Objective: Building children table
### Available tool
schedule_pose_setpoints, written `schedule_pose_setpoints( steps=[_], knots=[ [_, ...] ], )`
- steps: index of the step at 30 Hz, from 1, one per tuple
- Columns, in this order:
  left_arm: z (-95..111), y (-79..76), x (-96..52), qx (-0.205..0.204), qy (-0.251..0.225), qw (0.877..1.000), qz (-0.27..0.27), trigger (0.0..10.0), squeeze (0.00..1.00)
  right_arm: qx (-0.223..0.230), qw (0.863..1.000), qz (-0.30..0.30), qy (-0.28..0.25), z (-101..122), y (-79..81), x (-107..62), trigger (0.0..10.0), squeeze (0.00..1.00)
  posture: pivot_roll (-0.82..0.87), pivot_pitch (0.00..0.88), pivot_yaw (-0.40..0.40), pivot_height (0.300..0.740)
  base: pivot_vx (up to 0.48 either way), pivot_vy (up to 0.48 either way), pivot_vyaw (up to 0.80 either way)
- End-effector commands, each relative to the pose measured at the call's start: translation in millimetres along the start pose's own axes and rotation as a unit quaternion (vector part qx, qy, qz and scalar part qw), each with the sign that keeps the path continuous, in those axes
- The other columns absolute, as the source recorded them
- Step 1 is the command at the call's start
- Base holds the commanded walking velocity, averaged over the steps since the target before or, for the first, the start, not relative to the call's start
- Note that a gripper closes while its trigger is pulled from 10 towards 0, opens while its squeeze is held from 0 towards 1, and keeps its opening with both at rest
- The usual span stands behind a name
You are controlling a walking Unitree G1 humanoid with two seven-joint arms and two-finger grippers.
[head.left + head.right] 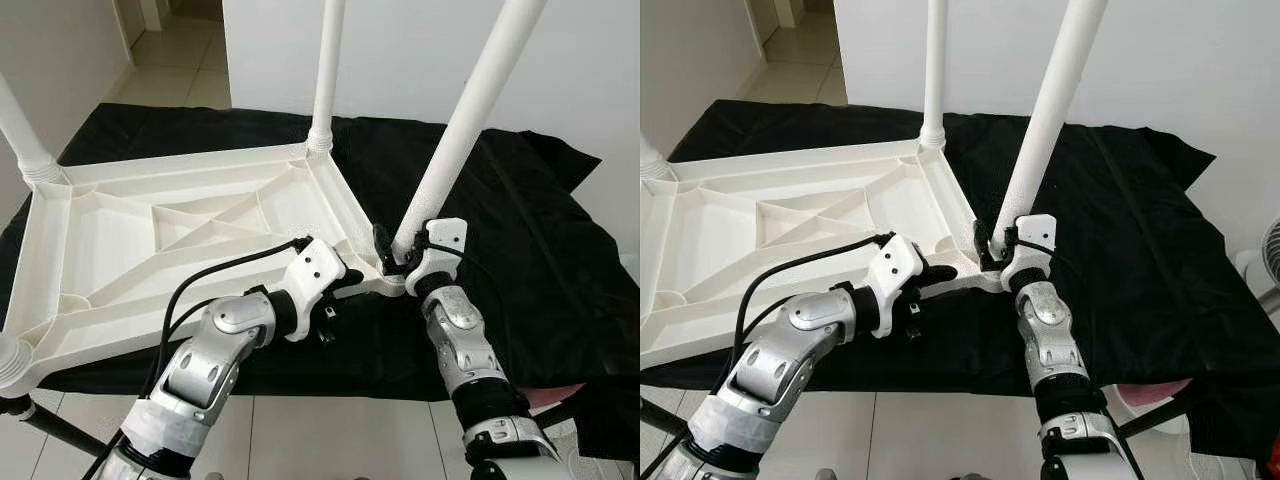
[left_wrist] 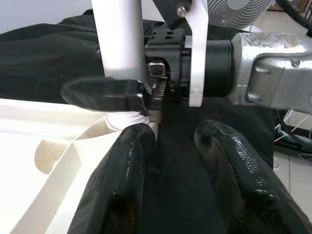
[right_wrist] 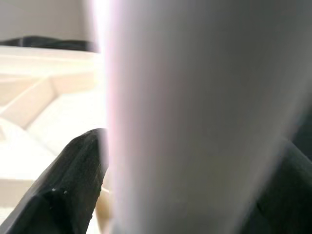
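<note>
The upside-down white tabletop lies mid-left on black cloth, ribs up so legs can enter its corner sockets. At centre-right the right tool is clamped around the slanting leg, apparently seating it. The left tool, fingers parted and empty, hovers near that corner; its wrist view shows the socket joint.

Upright white legs stand at the upturned tabletop's corners. Between them the ribbed underside lies open. Black cloth beside it is bare.
</note>
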State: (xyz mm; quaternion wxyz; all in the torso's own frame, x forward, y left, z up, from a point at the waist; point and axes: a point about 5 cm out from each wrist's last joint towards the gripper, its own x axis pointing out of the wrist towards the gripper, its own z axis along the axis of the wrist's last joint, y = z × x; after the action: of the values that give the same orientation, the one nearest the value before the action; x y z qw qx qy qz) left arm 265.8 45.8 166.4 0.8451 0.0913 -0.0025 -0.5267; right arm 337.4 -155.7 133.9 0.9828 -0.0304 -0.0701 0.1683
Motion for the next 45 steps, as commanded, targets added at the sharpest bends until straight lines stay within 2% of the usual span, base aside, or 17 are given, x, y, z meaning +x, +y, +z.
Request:
schedule_pose_setpoints(
  steps=[1, 4, 5, 11, 12, 13, 14, 15, 17, 19, 20, 29, 30, 38, 41, 43, 45],
  knots=[
    [-4.0, -2.7, 2.0, -0.001, 0.006, 1.000, 0.009, 10.0, 0.00, -0.005, 0.999, 0.038, 0.013, -0.9, -4.3, 0.3, 10.0, 0.00, 0.02, 0.000, -0.045, 0.740, 0.000, 0.000, 0.00],
    [-3.9, -4.5, 3.0, -0.002, 0.005, 1.000, 0.006, 10.0, 0.00, -0.023, 0.998, 0.062, 0.015, -0.1, -9.3, -0.6, 10.0, 0.00, 0.02, 0.000, -0.045, 0.740, 0.000, 0.000, 0.00],
    [-3.5, -6.9, 4.8, -0.004, 0.004, 1.000, 0.003, 10.0, 0.00, -0.042, 0.994, 0.099, 0.019, 1.7, -15.4, -1.6, 10.0, 0.00, 0.02, 0.000, -0.047, 0.740, 0.000, 0.000, 0.00],
    [-3.4, -7.7, 5.3, -0.005, 0.003, 1.000, 0.003, 10.0, 0.00, -0.049, 0.991, 0.120, 0.021, 2.6, -17.5, -1.5, 10.0, 0.00, 0.02, 0.000, -0.047, 0.740, 0.000, 0.000, 0.00],
    [-3.8, -8.1, 5.4, -0.005, 0.003, 1.000, 0.002, 10.0, 0.00, -0.052, 0.989, 0.135, 0.026, 2.3, -17.8, -0.6, 6.3, 0.00, 0.02, 0.000, -0.045, 0.740, 0.000, 0.000, 0.00],
    [-3.7, -8.3, 5.6, -0.006, 0.002, 1.000, 0.002, 10.0, 0.00, -0.055, 0.986, 0.154, 0.032, 2.0, -17.5, 0.3, 4.9, 0.00, 0.02, 0.000, -0.045, 0.740, 0.000, 0.000, 0.00],
    [-3.7, -8.3, 5.6, -0.006, 0.002, 1.000, 0.002, 10.0, 0.00, -0.055, 0.986, 0.154, 0.032, 2.0, -17.5, 0.3, 4.9, 0.00, 0.02, 0.000, -0.045, 0.740, 0.000, 0.000, 0.00],
    [-3.7, -8.3, 5.9, -0.005, 0.001, 1.000, 0.002, 10.0, 0.00, -0.058, 0.984, 0.165, 0.035, 1.9, -17.4, 1.2, 3.1, 0.00, 0.02, 0.000, -0.043, 0.740, 0.000, 0.000, 0.00],
    [-3.4, -8.4, 6.1, -0.005, 0.001, 1.000, 0.001, 10.0, 0.00, -0.055, 0.982, 0.175, 0.039, 1.2, -17.0, 1.7, 2.5, 0.00, 0.02, 0.000, -0.041, 0.740, 0.000, 0.000, 0.00],
    [-3.4, -8.4, 6.1, -0.005, 0.001, 1.000, 0.001, 10.0, 0.00, -0.055, 0.982, 0.175, 0.039, 1.2, -17.0, 1.7, 2.5, 0.00, 0.02, 0.000, -0.041, 0.740, 0.000, 0.000, 0.00],
    [-3.1, -8.4, 6.3, -0.004, 0.001, 1.000, 0.000, 10.0, 0.00, -0.052, 0.981, 0.183, 0.042, -0.2, -16.6, 1.6, 0.0, 0.00, 0.01, 0.000, -0.039, 0.740, 0.000, 0.000, 0.00],
    [-3.5, -9.7, 7.5, 0.000, 0.001, 1.000, -0.005, 10.0, 0.00, -0.008, 0.981, 0.185, 0.053, -13.8, -12.1, -8.8, 0.0, 0.00, 0.01, 0.000, -0.043, 0.740, 0.000, 0.000, 0.00],
    [-3.7, -10.1, 7.5, 0.000, 0.001, 1.000, -0.006, 10.0, 0.00, -0.003, 0.983, 0.177, 0.056, -16.6, -9.5, -10.1, 10.0, 0.00, 0.01, 0.000, -0.047, 0.740, 0.000, 0.000, 0.00],
    [-4.6, -11.1, 7.7, 0.000, 0.001, 1.000, -0.007, 10.0, 0.00, 0.016, 0.991, 0.114, 0.067, -27.2, -0.3, -12.8, 10.0, 0.00, 0.01, 0.000, -0.053, 0.740, 0.000, 0.000, 0.00],
    [-5.5, -10.7, 7.6, 0.002, 0.003, 1.000, -0.010, 10.0, 0.00, 0.022, 0.997, 0.042, 0.059, -26.6, 9.0, -12.8, 10.0, 0.00, 0.01, 0.000, -0.055, 0.740, 0.000, 0.000, 0.00],
    [-5.5, -10.7, 7.6, 0.002, 0.003, 1.000, -0.010, 10.0, 0.00, 0.022, 0.997, 0.042, 0.059, -26.6, 9.0, -12.8, 10.0, 0.00, 0.01, 0.000, -0.055, 0.740, 0.000, 0.000, 0.00],
    [-5.8, -9.4, 6.9, 0.003, 0.005, 1.000, -0.009, 10.0, 0.00, 0.034, 0.998, -0.006, 0.055, -24.4, 13.7, -13.8, 10.0, 0.00, 0.01, 0.000, -0.058, 0.740, 0.000, 0.000, 0.00]
  ],
)
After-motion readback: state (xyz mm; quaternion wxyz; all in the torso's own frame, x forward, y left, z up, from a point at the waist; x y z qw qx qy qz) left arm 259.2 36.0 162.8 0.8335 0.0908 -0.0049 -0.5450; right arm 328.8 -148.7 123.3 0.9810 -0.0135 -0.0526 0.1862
